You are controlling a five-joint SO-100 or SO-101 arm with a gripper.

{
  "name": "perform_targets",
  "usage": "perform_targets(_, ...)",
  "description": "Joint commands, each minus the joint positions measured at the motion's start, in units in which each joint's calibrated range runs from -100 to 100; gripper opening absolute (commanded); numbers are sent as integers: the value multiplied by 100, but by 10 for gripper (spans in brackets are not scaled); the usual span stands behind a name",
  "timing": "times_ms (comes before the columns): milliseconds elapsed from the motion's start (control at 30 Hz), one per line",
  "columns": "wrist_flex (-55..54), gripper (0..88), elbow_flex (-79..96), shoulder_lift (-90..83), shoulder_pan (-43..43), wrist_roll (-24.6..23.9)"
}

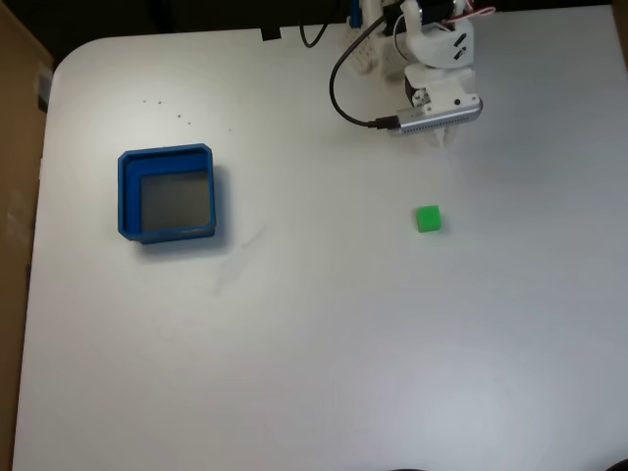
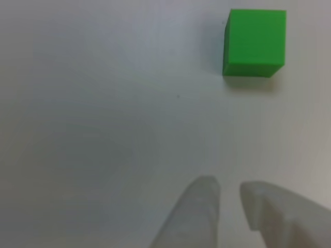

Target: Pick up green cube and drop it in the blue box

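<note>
The green cube [image 2: 254,42] is being seen at the upper right of the other view, resting on the white worktop [image 1: 314,343], well apart from the blue box [image 1: 126,201] at the fixed view's left. The claw [image 2: 227,199], nearly closed and empty, is being held short of it at the frame's bottom. It should be opened wider, shifted right and centred over the cube before being lowered.

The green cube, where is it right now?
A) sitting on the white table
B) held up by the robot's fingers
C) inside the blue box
A: the green cube rests on the bare white table, apart from the blue box and untouched by the gripper.
</note>
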Motion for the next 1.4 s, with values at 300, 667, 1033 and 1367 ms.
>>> perform_targets(300, -18, 255, -905, 235, -17, -24)
perform_targets(667, -34, 300, -1853, 1505, -24, -24)
perform_targets(1033, -43, 300, -2531, 2558, -24, -24)
perform_targets(1367, -59, 300, -3299, 3837, -17, -24)
